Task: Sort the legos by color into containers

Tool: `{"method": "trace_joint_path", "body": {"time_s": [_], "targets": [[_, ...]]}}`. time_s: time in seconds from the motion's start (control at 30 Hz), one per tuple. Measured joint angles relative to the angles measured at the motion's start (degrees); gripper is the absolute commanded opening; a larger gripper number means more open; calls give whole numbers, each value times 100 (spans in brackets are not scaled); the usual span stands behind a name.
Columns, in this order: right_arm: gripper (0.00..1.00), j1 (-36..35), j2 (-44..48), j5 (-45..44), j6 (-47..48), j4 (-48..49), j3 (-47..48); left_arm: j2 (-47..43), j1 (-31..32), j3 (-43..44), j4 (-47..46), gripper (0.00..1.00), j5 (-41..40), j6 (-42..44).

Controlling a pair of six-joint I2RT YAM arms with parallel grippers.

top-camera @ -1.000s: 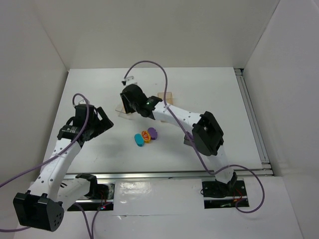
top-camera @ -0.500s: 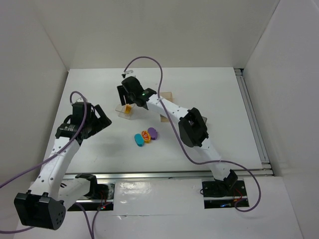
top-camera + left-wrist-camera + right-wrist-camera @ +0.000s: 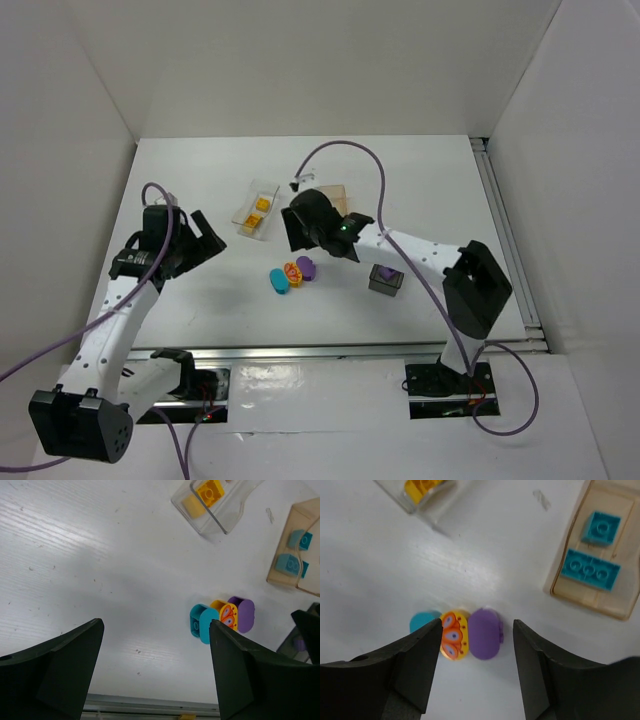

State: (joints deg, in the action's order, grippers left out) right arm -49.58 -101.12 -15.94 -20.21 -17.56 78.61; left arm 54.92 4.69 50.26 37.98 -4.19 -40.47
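Note:
Three rounded legos lie in a row mid-table: teal (image 3: pixel 279 281), yellow-orange with a butterfly print (image 3: pixel 293 273) and purple (image 3: pixel 306 267). My right gripper (image 3: pixel 476 630) hangs open above the purple piece (image 3: pixel 484 632), holding nothing. To the left my left gripper (image 3: pixel 156 625) stands wide open and empty over bare table, the row (image 3: pixel 225 615) off its right finger. The clear tray (image 3: pixel 266 190) holds yellow bricks (image 3: pixel 209 491). Two teal bricks (image 3: pixel 590 569) lie in the tan box (image 3: pixel 580 595). The dark grey box (image 3: pixel 386 279) holds a purple piece.
An aluminium rail (image 3: pixel 350 348) runs along the near table edge and another (image 3: pixel 505 230) down the right side. White walls close in the left, back and right. A purple cable (image 3: pixel 350 150) loops over the right arm.
My right arm swung back from over the clear tray to above the row of three pieces. A yellow brick it let go now lies in the tray. The left arm barely moved.

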Motion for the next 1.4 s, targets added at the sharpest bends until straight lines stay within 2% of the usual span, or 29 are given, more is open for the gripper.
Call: {"method": "trace_joint_path", "body": {"time_s": [0.03, 0.1, 0.27, 0.4, 0.63, 0.73, 0.9, 0.93, 1.0, 1.03, 1.2, 1.4], "targets": [[71, -35, 195, 11, -39, 2, -262, 9, -4, -2, -22, 92, 92, 52], [74, -103, 428, 35, -116, -4, -728, 90, -7, -24, -170, 92, 378, 238], [74, -142, 481, 114, -247, -236, -1392, 1029, 210, -31, -380, 91, 1049, 612], [75, -142, 485, 175, -286, -409, -1469, 1521, 673, -39, -387, 91, 1217, 750], [75, -68, 297, 319, -264, -376, -1209, 1622, 1067, -42, -579, 91, 1027, 573], [65, 50, -142, 402, -243, -269, -673, 1543, 1091, -94, -627, 91, 892, 422], [59, 197, -960, 487, -223, -70, 168, 1233, 1141, -267, -654, 89, 785, 260], [54, 203, -1110, 490, -223, -68, 308, 1176, 1185, -317, -664, 89, 780, 240], [53, 254, -1397, 505, -212, -28, 533, 1097, 1283, -424, -669, 87, 782, 177], [49, 262, -1506, 505, -216, -20, 586, 1084, 1314, -481, -669, 87, 782, 131], [38, 264, -1563, 479, -201, -42, 365, 1080, 1379, -603, -664, 87, 780, 94], [34, 232, -706, 448, -210, -52, -909, 1082, 1467, -603, -684, 87, 763, 72]]}}
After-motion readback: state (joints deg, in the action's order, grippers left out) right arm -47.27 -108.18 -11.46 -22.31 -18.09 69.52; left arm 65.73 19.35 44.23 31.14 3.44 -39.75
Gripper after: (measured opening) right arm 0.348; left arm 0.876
